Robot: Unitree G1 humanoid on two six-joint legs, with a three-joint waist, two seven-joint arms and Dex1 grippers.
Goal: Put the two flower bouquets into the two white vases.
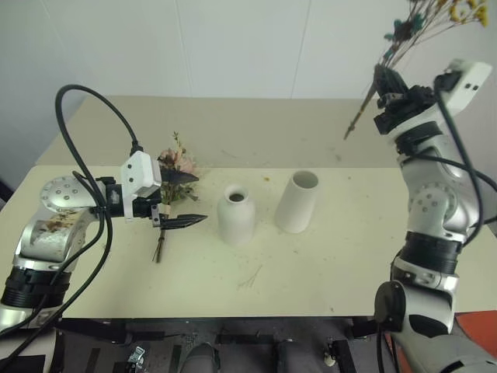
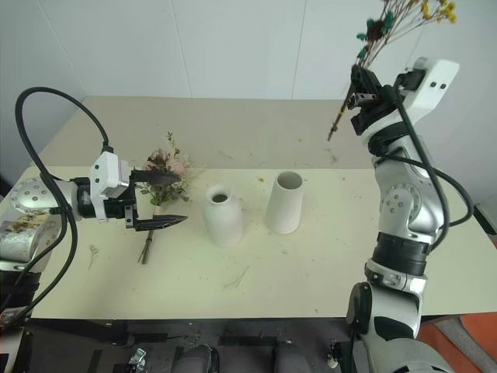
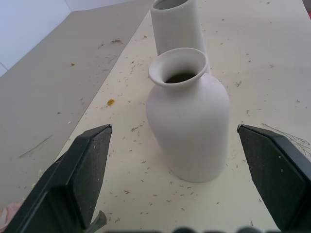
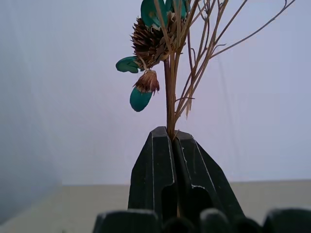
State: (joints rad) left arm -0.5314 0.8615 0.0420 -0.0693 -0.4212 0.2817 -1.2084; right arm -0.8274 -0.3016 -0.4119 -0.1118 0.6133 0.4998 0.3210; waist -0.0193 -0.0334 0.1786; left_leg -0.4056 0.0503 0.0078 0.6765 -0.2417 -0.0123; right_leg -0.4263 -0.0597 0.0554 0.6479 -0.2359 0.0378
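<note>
The pink rose bouquet (image 1: 175, 165) lies on the table to the left of the two white vases, stems toward the front edge. My left gripper (image 1: 186, 199) stands open just above it, pointing at the bottle-shaped vase (image 3: 189, 121). The wide-mouthed vase (image 1: 297, 202) stands upright to the right of the bottle-shaped one (image 1: 235, 214). High on the right, my right gripper (image 1: 386, 81) is shut on the stems of the wispy bouquet (image 4: 170, 73). Its yellow flowers (image 1: 458, 9) fan up and right, and the stem ends (image 1: 353, 128) hang below the fingers.
Bits of dried plant are scattered over the cream table (image 1: 326, 272), with a loose sprig (image 1: 250, 277) in front of the vases. A darker beige surface (image 1: 256, 124) lies behind, against a white wall. The table's front edge (image 1: 233, 317) is near me.
</note>
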